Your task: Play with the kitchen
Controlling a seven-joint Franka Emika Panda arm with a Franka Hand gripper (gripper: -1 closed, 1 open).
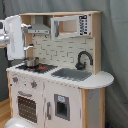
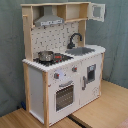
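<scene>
The kitchen [image 1: 60,95] is a tall white and light-wood toy unit, seen in both exterior views [image 2: 37,90]. It has a grey hood [image 1: 40,27], a black faucet [image 1: 82,60] over the sink [image 1: 71,74], and a small metal pot [image 1: 31,62] on the stove. The oven door [image 1: 26,107] looks closed, with knobs [image 1: 34,85] above it. My gripper [image 1: 15,40] hangs at the first exterior view's left, beside the hood and above the pot, touching nothing. The arm is out of the second exterior view.
A grey curtain [image 1: 112,45] hangs behind the kitchen. The unit stands on a light wooden surface [image 2: 105,107]. A microwave [image 1: 70,26] sits in the right part of the top shelf, and its small upper door [image 2: 97,11] stands open. A white rounded shape [image 1: 15,123] sits at the bottom left.
</scene>
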